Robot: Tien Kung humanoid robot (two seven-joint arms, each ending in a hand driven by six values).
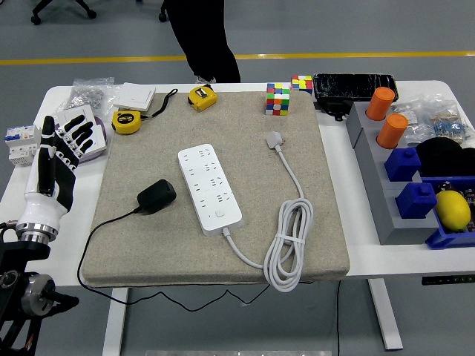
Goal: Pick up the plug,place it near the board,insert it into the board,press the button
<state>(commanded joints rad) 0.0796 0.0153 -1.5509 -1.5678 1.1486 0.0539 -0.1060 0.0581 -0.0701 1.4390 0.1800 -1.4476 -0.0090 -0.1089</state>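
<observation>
- At the table's left edge, the left hand (pixel 58 159) hovers with fingers spread, holding nothing.
- On the beige mat (pixel 133 245), the black plug (pixel 156 196) lies just left of the white board (pixel 209 188), untouched.

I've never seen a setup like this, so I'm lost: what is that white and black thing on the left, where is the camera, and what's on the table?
That is the left robot hand, fingers spread, holding nothing. The camera sits high on the robot, looking down over the table. On a beige mat lie a white power strip with its coiled cord, and a black plug. Tape measures, puzzle cubes and bins sit around it. A person stands beyond.
</observation>
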